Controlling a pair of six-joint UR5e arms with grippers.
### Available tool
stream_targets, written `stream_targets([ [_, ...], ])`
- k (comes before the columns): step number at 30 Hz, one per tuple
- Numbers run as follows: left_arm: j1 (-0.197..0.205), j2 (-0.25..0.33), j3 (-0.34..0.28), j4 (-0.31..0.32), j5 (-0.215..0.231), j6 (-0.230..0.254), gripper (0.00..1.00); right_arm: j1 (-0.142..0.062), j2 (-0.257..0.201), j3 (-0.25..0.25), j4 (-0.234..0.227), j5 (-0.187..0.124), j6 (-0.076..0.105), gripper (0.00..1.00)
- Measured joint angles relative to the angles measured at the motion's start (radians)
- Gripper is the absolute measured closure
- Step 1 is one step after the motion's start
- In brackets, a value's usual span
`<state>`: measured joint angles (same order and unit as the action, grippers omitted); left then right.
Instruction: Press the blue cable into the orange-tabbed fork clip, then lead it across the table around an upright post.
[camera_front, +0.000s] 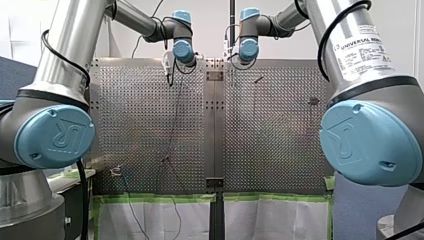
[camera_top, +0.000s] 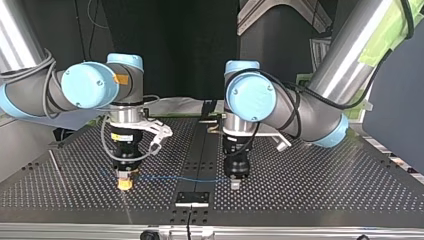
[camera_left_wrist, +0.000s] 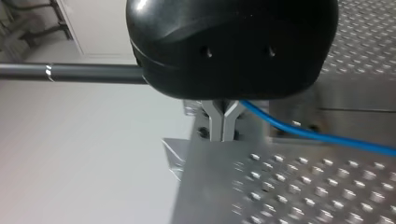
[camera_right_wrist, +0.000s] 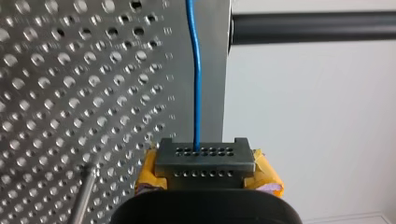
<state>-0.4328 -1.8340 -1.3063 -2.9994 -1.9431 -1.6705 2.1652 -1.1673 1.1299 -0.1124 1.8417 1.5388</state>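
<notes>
over at the far end of the table (camera_front: 140, 115) in the front view, both arms stretch out long and bend at the wrist so the grippers point straight down. the top view shows it better: my right gripper (camera_top: 124, 184) is at that view's left with yellow pads at the tip, and my left gripper (camera_top: 235, 184) is just right of the middle seam. both sit low over the table, near the edge closest to that camera.

writing-wise, my right arm has a white label (camera_front: 361, 52) reading "universal robots". the print under it is too small to read. the blue joint caps (camera_front: 55, 136) carry the ur logo.

the blue cable (camera_top: 175, 178) is strung between the two grippers. its long axis runs left to right across the top view, pretty much straight and level just above the holes. in the left wrist view the metal fingers (camera_left_wrist: 215, 128) are pinched together, and the cable comes out from between them and heads off to one side. in the right wrist view that gripper is closed too, with the cable clamped in the middle and running straight ahead along the table edge.
</notes>
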Motion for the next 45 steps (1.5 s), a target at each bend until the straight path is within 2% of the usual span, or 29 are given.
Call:
stream_targets([
  [11,-0.025,-0.037,0.095,-0.044,0.006,0.004,1.00,-0.042,-0.007,0.000,0.046,0.001,0.000,1.00],
  [18,-0.048,-0.050,0.157,-0.054,0.006,0.003,1.00,-0.074,-0.018,0.000,0.052,0.000,0.006,1.00],
  [24,-0.076,-0.090,0.211,-0.091,0.004,0.005,1.00,-0.102,-0.019,0.000,0.054,-0.001,0.005,1.00],
  [32,-0.141,-0.170,0.292,-0.135,-0.021,0.007,1.00,-0.143,-0.019,0.000,0.061,-0.009,0.003,1.00],
  [45,-0.173,-0.231,0.390,-0.137,-0.036,0.008,1.00,-0.204,-0.021,0.000,0.064,-0.035,-0.004,1.00],
])
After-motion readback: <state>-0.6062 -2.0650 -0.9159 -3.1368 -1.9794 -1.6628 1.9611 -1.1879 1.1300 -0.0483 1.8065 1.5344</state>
